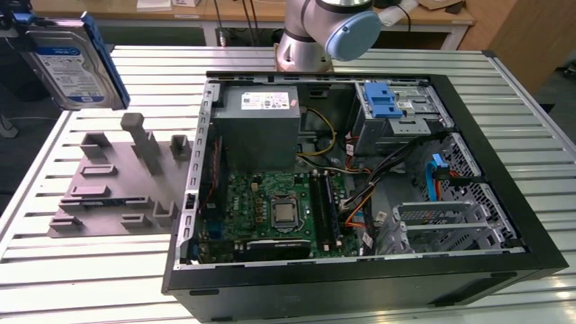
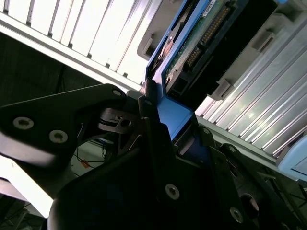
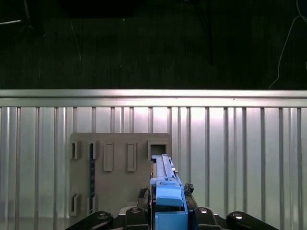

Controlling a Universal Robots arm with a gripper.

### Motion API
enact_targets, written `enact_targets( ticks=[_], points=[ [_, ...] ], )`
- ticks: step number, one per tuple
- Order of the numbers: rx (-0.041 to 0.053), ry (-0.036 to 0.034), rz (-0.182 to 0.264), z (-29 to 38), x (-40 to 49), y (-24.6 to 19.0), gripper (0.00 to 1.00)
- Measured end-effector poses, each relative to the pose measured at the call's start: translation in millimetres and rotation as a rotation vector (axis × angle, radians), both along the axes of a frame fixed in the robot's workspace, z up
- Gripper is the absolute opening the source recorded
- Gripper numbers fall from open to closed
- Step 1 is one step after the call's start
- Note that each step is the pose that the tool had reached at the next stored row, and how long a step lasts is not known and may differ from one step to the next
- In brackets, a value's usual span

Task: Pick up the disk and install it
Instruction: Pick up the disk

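The disk (image 1: pixel 72 64), a silver hard drive with a white-and-blue label and a blue carrier frame, hangs upright in the air above the table's far corner at the exterior view's left. It is well above the grey fixture plate (image 1: pixel 108 196). My gripper (image 3: pixel 169 211) is shut on the blue frame at one end of the disk (image 3: pixel 165 175), which shows edge-on in the first wrist view. In the second wrist view the disk's circuit-board side (image 2: pixel 201 38) points away from the black fingers (image 2: pixel 148 110) clamped on the blue carrier.
An open black computer case (image 1: pixel 504 256) lies on the slatted metal table (image 1: pixel 90 283). Inside it are a grey power supply (image 1: pixel 261 115), a motherboard (image 1: pixel 274 212) and a silver drive cage with a blue latch (image 1: pixel 387 101). The arm's base (image 1: pixel 311 40) stands behind the case.
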State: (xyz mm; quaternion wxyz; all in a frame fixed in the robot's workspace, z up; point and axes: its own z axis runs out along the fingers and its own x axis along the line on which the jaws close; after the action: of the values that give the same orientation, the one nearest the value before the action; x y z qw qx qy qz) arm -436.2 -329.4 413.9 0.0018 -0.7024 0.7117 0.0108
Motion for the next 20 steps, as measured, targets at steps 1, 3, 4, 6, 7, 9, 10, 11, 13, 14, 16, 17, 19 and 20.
enact_targets(
  ticks=[1, 3, 4, 6, 7, 9, 10, 11, 13, 14, 16, 17, 19, 20],
  points=[
    [0.0, 0.0, 0.0, 0.5, 0.0, 0.0, 0.36],
    [0.0, -0.0001, 0.0, 2.2, 0.0, 0.0, 0.36],
    [0.0, -0.0001, 0.0, 2.7, 0.0, 0.0, 0.36],
    [0.0, -0.0001, 0.0, 3.8, 0.0, 0.0, 0.36],
    [0.0, 0.0, 0.0, 4.3, 0.0, 0.0, 0.36],
    [0.0, 0.0, 0.0, 5.5, 0.0, 0.0, 0.36],
    [0.0, -0.0001, 0.0, 6.0, 0.0, 0.0, 0.36],
    [0.0, 0.0, 0.0, 6.5, 0.0, 0.0, 0.36],
    [0.0, -0.0001, 0.0, 7.5, 0.0, 0.0, 0.36],
    [0.0, 0.0, 0.0, 8.1, 0.0, 0.0, 0.36],
    [0.0, 0.0, 0.0, 9.1, 0.0, 0.0, 0.36],
    [-0.0001, 0.0, 0.0, 9.6, 0.0, 0.0, 0.36],
    [0.0, -0.0001, 0.0, 10.6, 0.0, 0.0, 0.36],
    [0.0, -0.0001, 0.0, 11.1, 0.0, 0.0, 0.36]
  ],
)
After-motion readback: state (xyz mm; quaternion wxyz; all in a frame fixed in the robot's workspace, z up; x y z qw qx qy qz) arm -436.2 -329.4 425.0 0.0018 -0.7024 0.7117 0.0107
